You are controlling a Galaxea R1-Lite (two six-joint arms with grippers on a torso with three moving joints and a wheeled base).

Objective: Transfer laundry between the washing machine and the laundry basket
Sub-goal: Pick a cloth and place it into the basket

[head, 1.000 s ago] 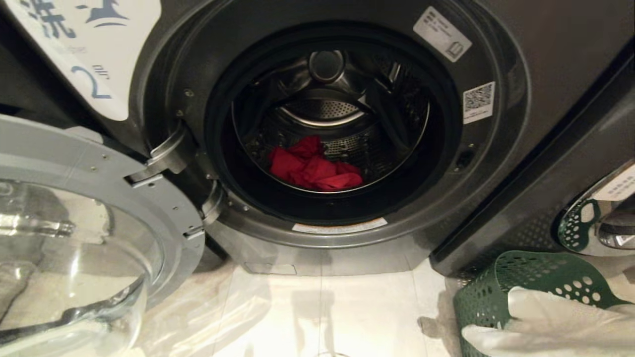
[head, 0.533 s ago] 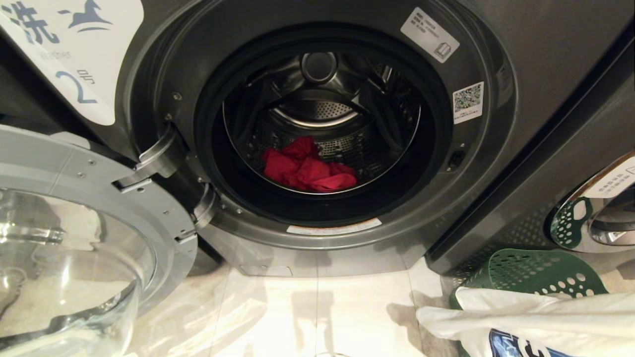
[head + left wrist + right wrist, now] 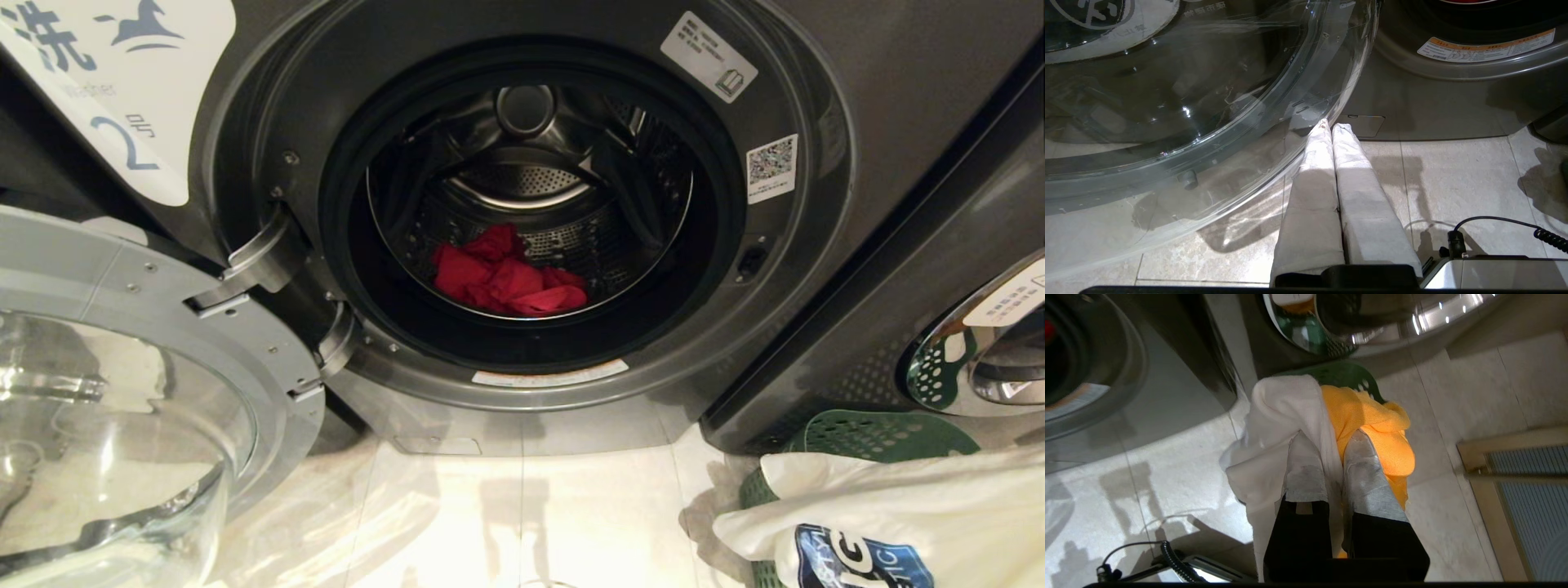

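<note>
Gripping a fold of the white garment (image 3: 1278, 428) between its nearly closed fingers (image 3: 1304, 465), the right claw (image 3: 1331, 441) is seen above the green laundry basket (image 3: 878, 433), where the yellow-orange garment (image 3: 1372, 424) is bunched just beside the white cloth. The red garment (image 3: 506, 273) is left lying in the drum of the washing machine (image 3: 816, 245), whose glass door (image 3: 114, 425) is swung open to the left. The left claw (image 3: 1331, 127) is held fully closed and empty near that door, over the tiled floor (image 3: 1453, 183).

Glossy pale beige floor tiles (image 3: 522, 523) with thin grout lines carried soft shadows; a wooden-framed panel (image 3: 1515, 490) stood near one edge.
</note>
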